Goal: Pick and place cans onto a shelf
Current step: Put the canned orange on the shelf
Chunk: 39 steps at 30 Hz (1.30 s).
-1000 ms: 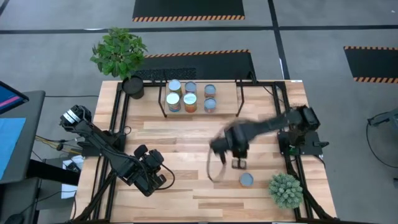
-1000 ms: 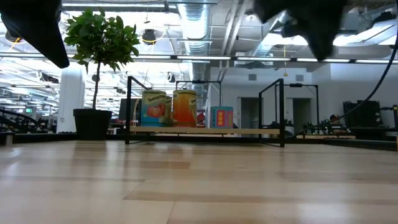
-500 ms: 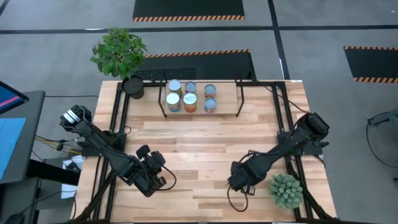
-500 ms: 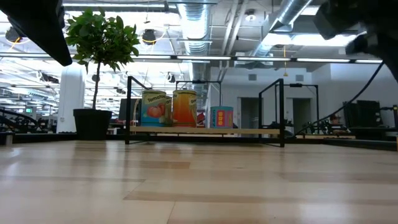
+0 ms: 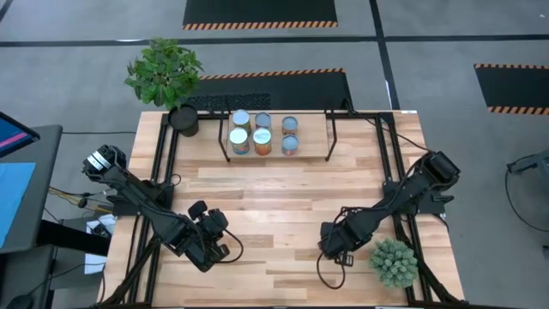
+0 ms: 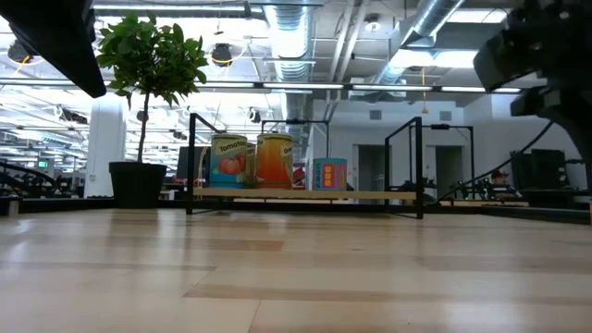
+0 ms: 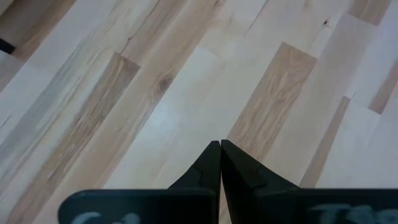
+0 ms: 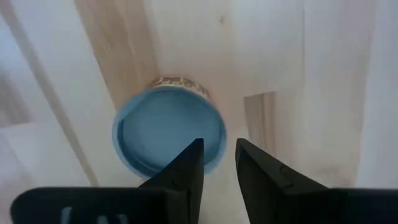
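Big picture first: wooden table (image 5: 283, 184) from above, with the shelf (image 5: 313, 137) standing at the far edge and carrying six cans (image 5: 262, 140) in two short rows, room left on the bare board at the right end. Down at the near side, left arm parked, left gripper (image 7: 220, 144) pointing at bare planks with its fingers pressed together and nothing between them. On to the working side: right gripper (image 8: 218, 142) low at the near right of the table, just beside a small spiky plant (image 5: 393, 262), hanging straight over the last loose can (image 8: 165, 134). Stands upright on the wood, that one, pale blue round top facing up, a strip of printed label peeking at one edge. Fingers (image 8: 186, 171) a little apart, nothing clamped, only the left one's tip overlapping the lid, at its right edge; impossible to say from here whether touching or hovering. Looks like a rigid little tin, likely with some weight if full, smooth and probably slick on its curved wall, not fragile. Best taken across the body, one pad on each side below the rim, squarely centred to stop any twisting or tipping. Looks too narrow a gap for that at present.
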Each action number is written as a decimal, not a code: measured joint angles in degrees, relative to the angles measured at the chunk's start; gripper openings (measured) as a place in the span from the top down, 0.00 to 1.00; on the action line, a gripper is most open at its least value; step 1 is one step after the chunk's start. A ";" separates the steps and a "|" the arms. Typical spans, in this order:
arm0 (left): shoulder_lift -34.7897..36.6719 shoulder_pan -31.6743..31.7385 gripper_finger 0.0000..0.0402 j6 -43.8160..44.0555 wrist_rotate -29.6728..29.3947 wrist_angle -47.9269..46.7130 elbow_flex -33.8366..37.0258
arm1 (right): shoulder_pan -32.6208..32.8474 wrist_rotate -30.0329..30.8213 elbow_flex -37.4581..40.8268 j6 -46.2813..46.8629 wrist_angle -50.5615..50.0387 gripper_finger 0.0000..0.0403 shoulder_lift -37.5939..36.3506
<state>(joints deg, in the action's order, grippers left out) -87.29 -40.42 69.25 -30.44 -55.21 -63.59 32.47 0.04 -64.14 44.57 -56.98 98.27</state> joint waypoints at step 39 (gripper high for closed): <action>0.00 0.04 1.00 1.03 -2.93 2.29 0.00 | -30.84 5.53 -10.36 -26.02 13.87 0.99 -5.15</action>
<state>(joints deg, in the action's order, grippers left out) -87.29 -40.38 70.28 -33.36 -52.93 -63.59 1.63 5.58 -74.50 18.55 -43.12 93.12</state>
